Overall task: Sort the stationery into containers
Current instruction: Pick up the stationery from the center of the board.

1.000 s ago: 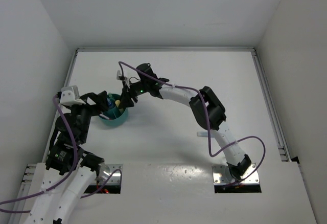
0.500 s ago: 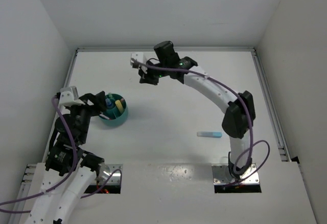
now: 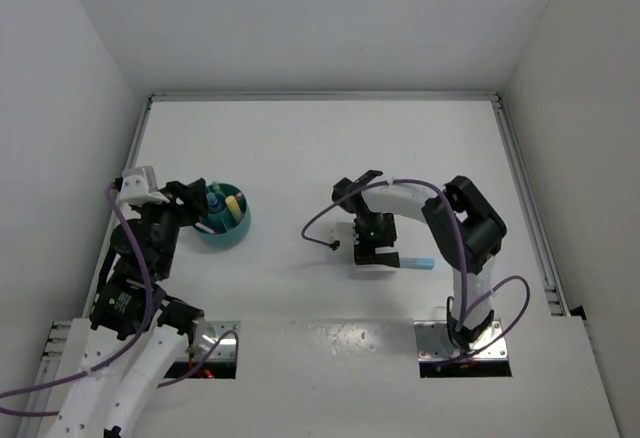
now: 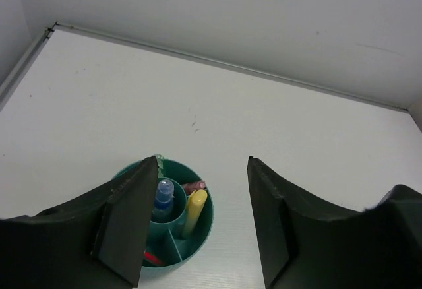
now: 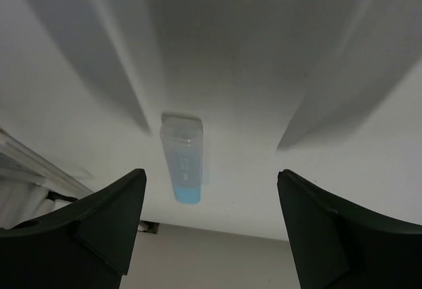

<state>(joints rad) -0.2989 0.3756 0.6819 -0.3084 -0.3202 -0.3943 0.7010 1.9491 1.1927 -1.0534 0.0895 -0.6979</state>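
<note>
Right gripper (image 5: pixel 211 172) spread wide above blue marker (image 5: pixel 181 160); left gripper (image 4: pixel 203 167) spread apart at teal organiser's (image 4: pixel 204 226) left rim.

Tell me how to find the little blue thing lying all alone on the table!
Look at the white table, on its right half. By the open right pincer a stubby pale blue marker lies flat on the tabletop. It is the only piece seen outside the teal cup, where the other stationery stands.
</note>
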